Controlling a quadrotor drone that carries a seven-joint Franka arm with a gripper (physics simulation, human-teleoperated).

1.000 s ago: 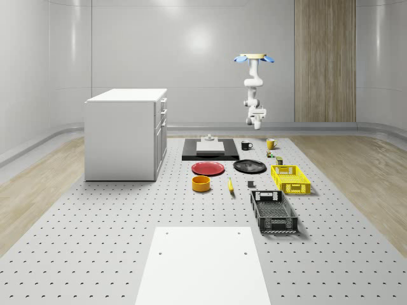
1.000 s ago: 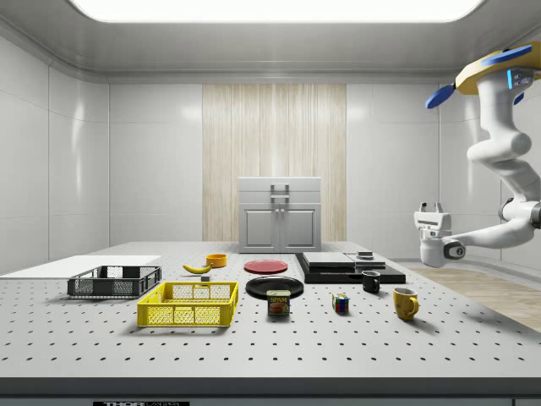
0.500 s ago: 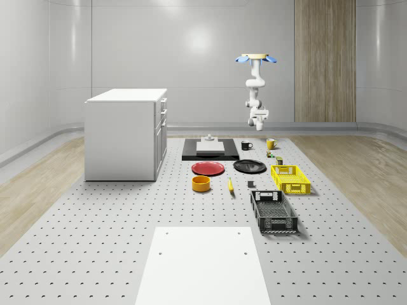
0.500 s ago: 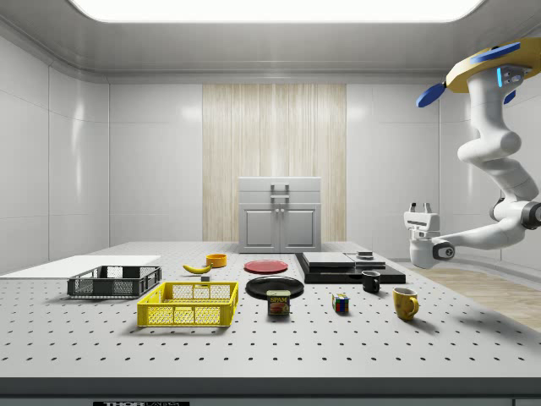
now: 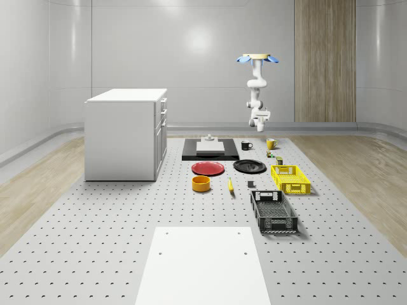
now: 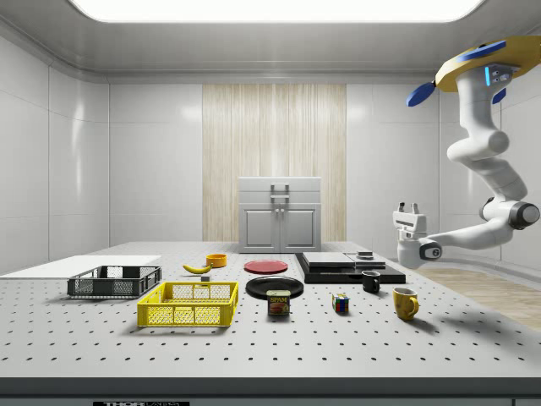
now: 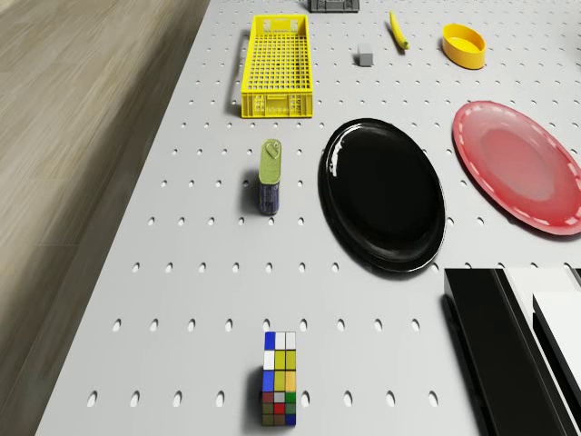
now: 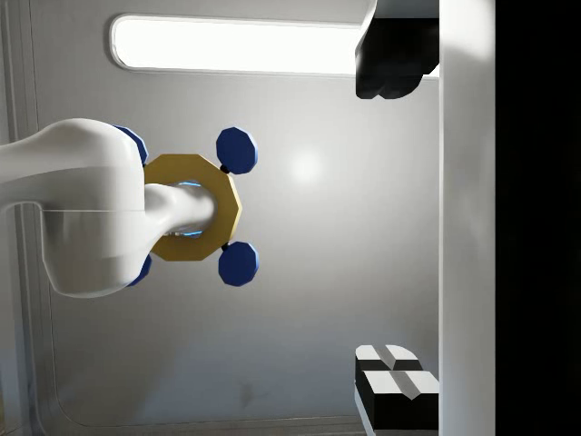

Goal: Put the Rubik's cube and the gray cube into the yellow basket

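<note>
The drone [image 6: 473, 68] hovers high above the table's [image 6: 279, 347] far end, beyond the yellow mug [image 6: 405, 303]. Its gripper [image 6: 410, 209] points upward, fingers apart, holding nothing. 1 Rubik's cube [image 6: 340, 303] sits near that mug; 1 gray cube [image 7: 365, 56] lies beside 1 yellow basket [image 6: 188, 304].

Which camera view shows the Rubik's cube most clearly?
The drone view: the Rubik's cube is close, its coloured squares plain. The side view shows it small, between the tin and the yellow mug. In the whole-scene view it is a speck.
</note>
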